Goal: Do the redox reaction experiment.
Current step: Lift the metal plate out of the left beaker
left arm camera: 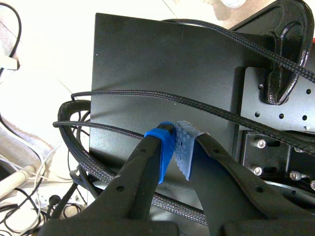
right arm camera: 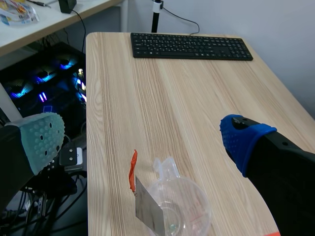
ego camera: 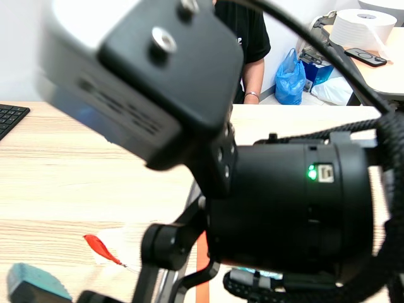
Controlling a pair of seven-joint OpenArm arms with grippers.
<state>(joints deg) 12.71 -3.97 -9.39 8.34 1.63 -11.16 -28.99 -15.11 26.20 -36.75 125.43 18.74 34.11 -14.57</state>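
A clear plastic beaker stands on the wooden table, low between my right gripper's fingers. A grey metal strip leans in it, and a thin red strip sticks up at its rim. My right gripper is open, its teal pad on one side and its blue pad on the other. In the scene view a raised black arm hides most of the table; the red strip and a teal pad show low at the left. My left gripper is shut on nothing, over a black plate and cables.
A black keyboard lies at the table's far end ahead of the right gripper; its corner shows in the scene view. A person in a black shirt sits across the table. A blue bag and a paper roll are behind.
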